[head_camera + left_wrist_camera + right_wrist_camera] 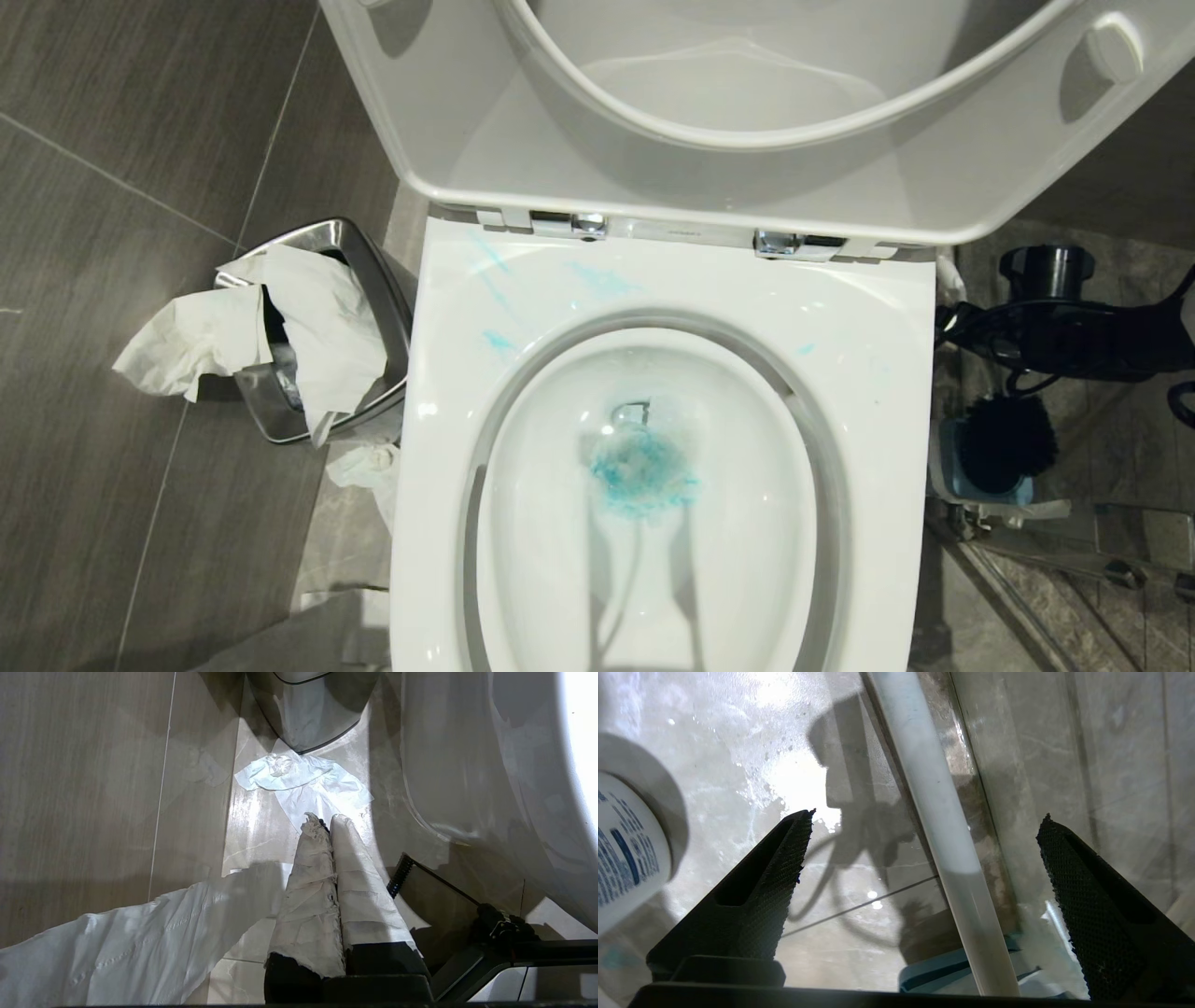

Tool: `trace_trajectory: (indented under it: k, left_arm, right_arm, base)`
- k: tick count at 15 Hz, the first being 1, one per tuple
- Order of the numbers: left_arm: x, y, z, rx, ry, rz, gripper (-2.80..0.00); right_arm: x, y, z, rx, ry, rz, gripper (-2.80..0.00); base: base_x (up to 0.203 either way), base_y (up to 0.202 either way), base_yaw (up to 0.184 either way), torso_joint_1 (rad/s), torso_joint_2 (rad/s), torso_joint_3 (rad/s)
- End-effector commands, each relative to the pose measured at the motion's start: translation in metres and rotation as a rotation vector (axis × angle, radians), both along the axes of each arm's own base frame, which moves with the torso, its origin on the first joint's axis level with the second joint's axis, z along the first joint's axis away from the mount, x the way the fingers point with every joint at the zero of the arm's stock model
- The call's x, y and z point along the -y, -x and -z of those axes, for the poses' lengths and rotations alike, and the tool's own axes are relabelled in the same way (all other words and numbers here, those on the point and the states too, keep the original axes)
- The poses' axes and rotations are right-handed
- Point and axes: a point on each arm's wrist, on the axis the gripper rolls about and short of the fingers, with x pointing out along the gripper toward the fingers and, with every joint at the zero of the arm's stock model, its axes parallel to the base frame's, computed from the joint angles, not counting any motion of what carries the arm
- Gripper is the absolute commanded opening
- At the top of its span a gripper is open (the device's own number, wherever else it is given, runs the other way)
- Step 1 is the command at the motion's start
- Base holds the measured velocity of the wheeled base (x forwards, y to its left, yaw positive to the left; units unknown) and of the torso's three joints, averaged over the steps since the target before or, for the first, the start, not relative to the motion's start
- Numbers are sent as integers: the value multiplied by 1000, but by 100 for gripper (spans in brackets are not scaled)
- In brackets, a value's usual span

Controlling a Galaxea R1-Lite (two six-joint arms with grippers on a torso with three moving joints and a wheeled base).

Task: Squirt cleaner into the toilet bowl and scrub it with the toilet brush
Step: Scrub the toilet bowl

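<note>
- Straddling the white handle of the toilet brush (943,826), the right gripper (920,858) stands with its jaws spread as wide as they go and nothing held; the handle runs through the gap nearer neither finger, touching neither, which looks like lining up for a pinch
- Below the claw, the blue-and-grey holder (934,966) keeps the brush upright; its black bristle head (1006,443) sits there, beside the toilet bowl (653,308)
- Off to one side of the claw stands a white printed bottle (621,858), apparently set down there out of the way
- Cleaner (639,471) already tints the bowl's water turquoise, with smears on the rim; squirting seems done, scrubbing not begun
- Left gripper (327,826), paper-wrapped, is pressed closed and empty, parked low above tissue (299,779) on the floor
</note>
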Motion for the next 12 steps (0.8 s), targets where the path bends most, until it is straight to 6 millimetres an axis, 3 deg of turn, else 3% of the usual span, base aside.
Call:
trace_trajectory:
  k: [1, 3, 4, 12]
  left_arm:
    - [0, 0, 0, 0, 1, 0, -280]
    - [0, 0, 0, 0, 1, 0, -280]
    - [0, 0, 0, 0, 1, 0, -280]
    - [0, 0, 0, 0, 1, 0, -280]
  right_arm:
    - [0, 0, 1, 5, -16, 8, 0]
    - [1, 0, 1, 12, -14, 8, 0]
    - [2, -1, -1, 34, -10, 8, -280]
    - [4, 2, -10, 75, -45, -18, -280]
  base:
    - [0, 0, 0, 0, 0, 0]
    - [0, 0, 0, 0, 0, 0]
    - [0, 0, 0, 0, 0, 0]
    - [0, 0, 0, 0, 0, 0]
